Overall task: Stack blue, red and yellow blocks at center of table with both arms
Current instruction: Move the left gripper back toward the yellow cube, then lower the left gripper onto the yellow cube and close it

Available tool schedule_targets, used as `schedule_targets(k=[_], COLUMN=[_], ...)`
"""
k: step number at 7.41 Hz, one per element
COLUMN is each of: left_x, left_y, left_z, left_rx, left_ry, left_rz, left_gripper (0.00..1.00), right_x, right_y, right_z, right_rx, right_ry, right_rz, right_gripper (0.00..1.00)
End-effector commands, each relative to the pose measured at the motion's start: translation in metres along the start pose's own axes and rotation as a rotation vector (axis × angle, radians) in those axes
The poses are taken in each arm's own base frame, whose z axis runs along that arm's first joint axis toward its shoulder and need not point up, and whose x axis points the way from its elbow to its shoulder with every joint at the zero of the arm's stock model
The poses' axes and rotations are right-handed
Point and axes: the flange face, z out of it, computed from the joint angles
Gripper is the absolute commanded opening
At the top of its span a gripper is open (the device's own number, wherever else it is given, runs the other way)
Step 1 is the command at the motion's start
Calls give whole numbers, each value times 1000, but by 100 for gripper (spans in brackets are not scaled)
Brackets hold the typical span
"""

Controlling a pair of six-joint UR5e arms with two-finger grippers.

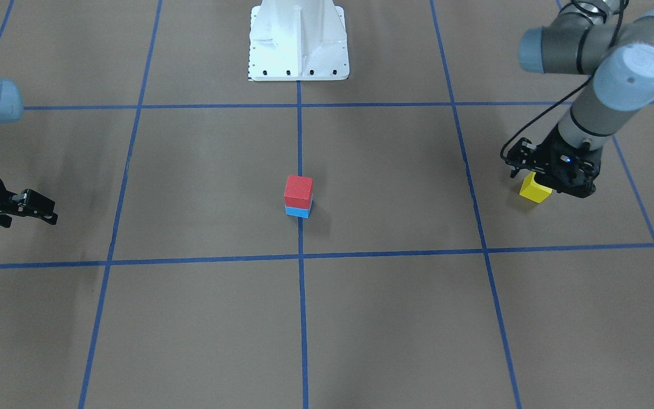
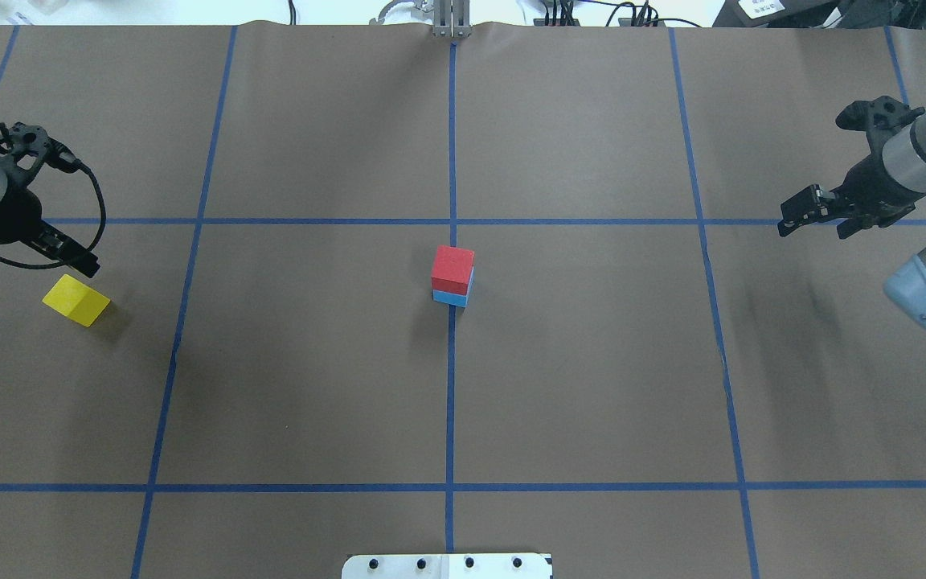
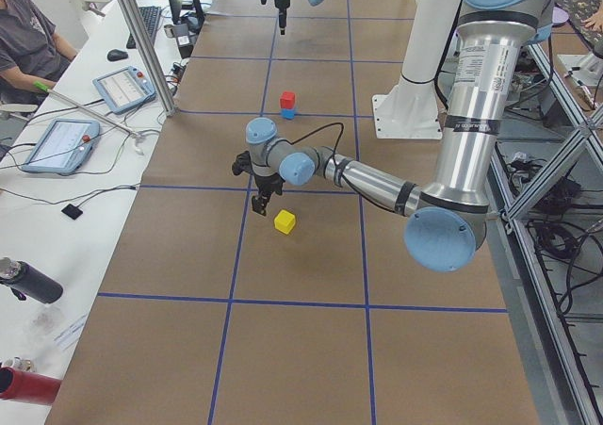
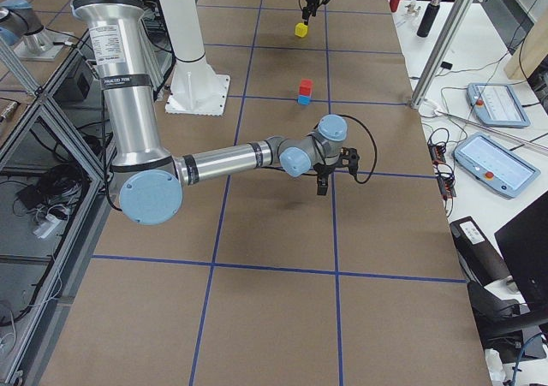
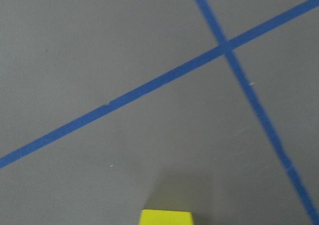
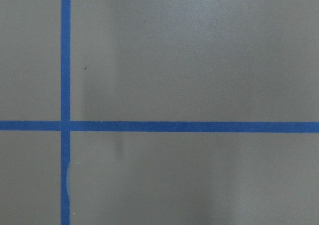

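The yellow block (image 2: 75, 300) lies well apart from the red-on-blue stack (image 2: 452, 276), on the robot's left. The left gripper (image 2: 79, 262) hovers beside it; it is spread wide. We judge the cube light, stiff and matte, so we pinch two opposite flat sides

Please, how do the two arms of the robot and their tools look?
Both the left arm and the right arm are round grey and silver tubes with pale blue joint caps. A black band with white lettering rings each thick silver tube. The left tool and the right tool are black, two-fingered; a thin black cable loops to the left one.
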Motion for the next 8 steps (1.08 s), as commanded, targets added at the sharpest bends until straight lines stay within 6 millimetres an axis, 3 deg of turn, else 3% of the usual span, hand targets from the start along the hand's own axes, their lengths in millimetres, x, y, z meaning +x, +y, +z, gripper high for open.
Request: schedule_targets(k=[1, 8], left_x=[-12, -7], left_y=[18, 12], left_z=[17, 24], left_rx=[-16, -8], left_ry=[7, 19], left_rz=[-30, -42], left_gripper=[100, 100], right_x=[-3, -3], right_y=[0, 0], right_z=[-3, -2], right_rx=[4, 3], right_ry=[-4, -3], right_rz=[-5, -4], right_gripper=[100, 100])
